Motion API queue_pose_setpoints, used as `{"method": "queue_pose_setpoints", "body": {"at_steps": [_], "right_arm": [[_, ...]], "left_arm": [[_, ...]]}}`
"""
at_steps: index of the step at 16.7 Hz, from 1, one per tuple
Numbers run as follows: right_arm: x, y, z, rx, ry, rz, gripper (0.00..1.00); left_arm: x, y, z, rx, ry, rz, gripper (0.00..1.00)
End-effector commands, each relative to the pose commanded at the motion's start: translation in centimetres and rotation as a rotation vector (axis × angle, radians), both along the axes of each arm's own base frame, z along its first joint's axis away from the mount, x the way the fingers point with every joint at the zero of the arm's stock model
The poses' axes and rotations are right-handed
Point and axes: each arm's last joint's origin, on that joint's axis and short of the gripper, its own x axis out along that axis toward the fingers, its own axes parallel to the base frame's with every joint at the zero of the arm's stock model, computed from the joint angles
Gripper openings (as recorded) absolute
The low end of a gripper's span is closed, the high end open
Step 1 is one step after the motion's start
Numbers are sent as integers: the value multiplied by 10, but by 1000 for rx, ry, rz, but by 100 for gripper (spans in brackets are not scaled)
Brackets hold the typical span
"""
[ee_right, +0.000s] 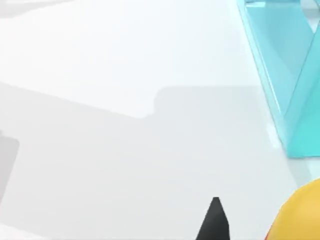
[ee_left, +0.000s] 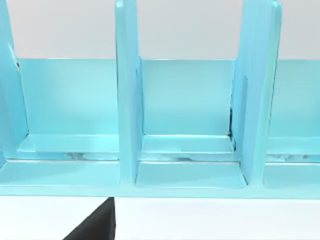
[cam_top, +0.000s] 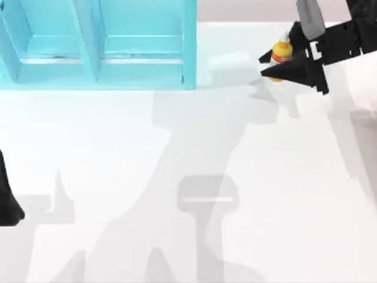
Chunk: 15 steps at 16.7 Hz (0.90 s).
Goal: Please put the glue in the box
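You saw a white surface (ee_right: 125, 100) crossed by pale grey shadows. A light blue box (ee_right: 285, 75) sat along one edge, with an upright wall and a slanted divider rising from its base. A rounded yellow-orange piece of the glue (ee_right: 302, 215) bulged in at the corner. Just beside it, one black pointed fingertip (ee_right: 214, 222) rose from the frame edge, apart from the glue.

You see a white desk (cam_top: 177, 177) crossed by soft grey shadows, and a pale wall (ee_left: 190, 25) behind it.
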Motion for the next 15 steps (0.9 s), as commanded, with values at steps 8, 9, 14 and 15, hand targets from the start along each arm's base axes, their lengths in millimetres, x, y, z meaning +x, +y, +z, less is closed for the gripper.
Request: {"method": "queue_pose_setpoints", "body": {"at_steps": [8, 9, 14, 15], "right_arm": [[-63, -175, 6, -13, 4, -275, 0], [-77, -196, 7, -11, 3, -317, 0], [-183, -297, 7, -7, 17, -578, 0], [-208, -311, 8, -7, 12, -625, 0]], "left_arm": [[0, 0, 0, 0, 0, 0, 100], [0, 0, 0, 0, 0, 0, 100], [0, 0, 0, 0, 0, 0, 100], [0, 0, 0, 0, 0, 0, 100]]}}
